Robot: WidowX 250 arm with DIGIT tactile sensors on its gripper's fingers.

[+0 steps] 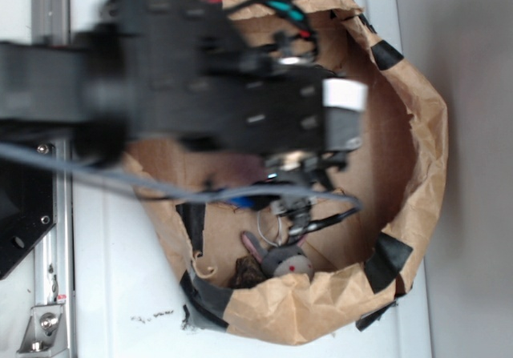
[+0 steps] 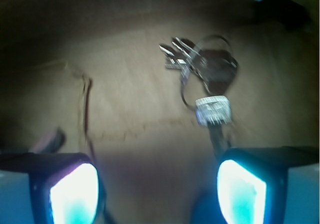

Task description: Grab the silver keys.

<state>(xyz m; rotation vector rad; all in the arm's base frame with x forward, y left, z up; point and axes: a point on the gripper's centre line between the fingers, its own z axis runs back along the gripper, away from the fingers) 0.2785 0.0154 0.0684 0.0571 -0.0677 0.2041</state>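
Looking like a lab/test rig setup: black robot arm (image 1: 200, 78) w/ loose cables reaching into a taped-up brown paper bin (image 1: 417, 158), sitting on a plain white desk (image 1: 120, 278) w/ metal brackets (image 1: 44, 326) along its left edge.

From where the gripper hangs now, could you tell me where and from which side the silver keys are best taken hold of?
I would grip the silver keys at the bunched middle, where blades and wire rings gather, coming straight down from above, since they lie flat on the brown paper floor. The open gripper sits short of them, so it should probably move forward first.
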